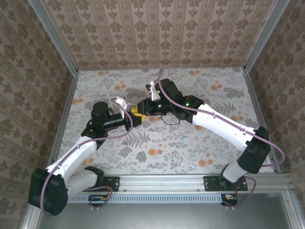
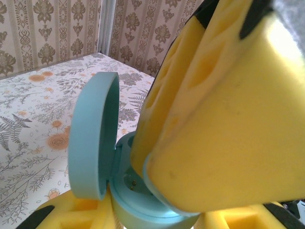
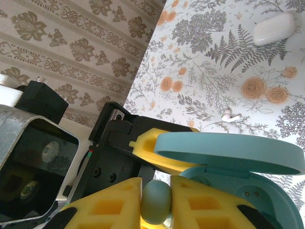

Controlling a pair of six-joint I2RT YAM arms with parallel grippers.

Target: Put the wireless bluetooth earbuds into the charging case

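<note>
Our left gripper (image 2: 151,217) is clamped on the teal case (image 3: 259,202), whose lid (image 3: 228,150) stands up. Just above the case's open wells, our right gripper (image 3: 156,191) has its jaws almost together around a teal bud (image 3: 156,206). We judge the bud light, hard and slick, apt to pop free, so it is best pinched across its round body. A white bud (image 3: 232,116) and a white case (image 3: 273,27) lie beyond the teal case on the flat floral table (image 3: 214,62). Patterned walls (image 1: 152,28) stand well apart from the case.
</note>
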